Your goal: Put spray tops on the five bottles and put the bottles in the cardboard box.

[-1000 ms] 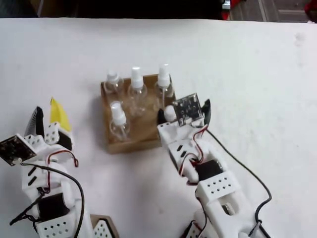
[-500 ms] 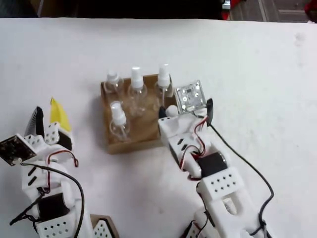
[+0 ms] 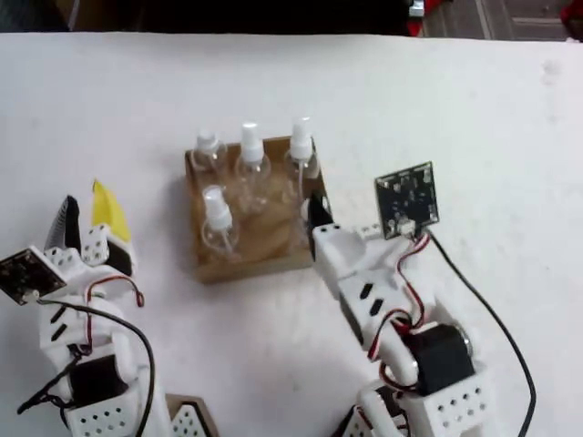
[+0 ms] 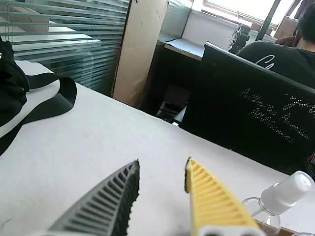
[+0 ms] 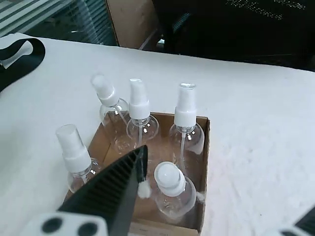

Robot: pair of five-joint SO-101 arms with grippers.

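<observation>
Bottles (image 3: 250, 173) of clear round plastic, five in all, each wearing a white spray top (image 5: 139, 101), are standing upright inside the shallow brown cardboard box (image 3: 255, 266) in the middle of the white table (image 3: 455, 109).

Nearest to us, we are seeing the two white arms rising from the table's near edge. The left gripper (image 4: 162, 167) is hovering over bare table, well apart from the box. Its grey ribbed finger (image 4: 106, 206) and yellow ribbed finger (image 4: 214, 201) are parted by a narrow gap, with nothing between them. The right gripper (image 5: 225, 183) is hanging at the box's near right corner, fingers spread wide and holding nothing. Its black ribbed finger (image 5: 110, 194) is hanging over the box floor, its tip just beside the near-right bottle (image 5: 172, 191); we cannot tell whether they are touching.

Further in, the near-left bottle (image 5: 78, 169) is standing by the left wall. Behind it, the far-left bottle (image 5: 110, 110), far-middle bottle (image 5: 141, 125) and far-right bottle (image 5: 186, 130) are lining the far wall side by side.

Beyond the box, a black-and-white strap (image 4: 29, 103) is lying on the table, and past the far edge we are seeing a black chair back (image 4: 246, 113) and grey window blinds (image 4: 49, 44).
</observation>
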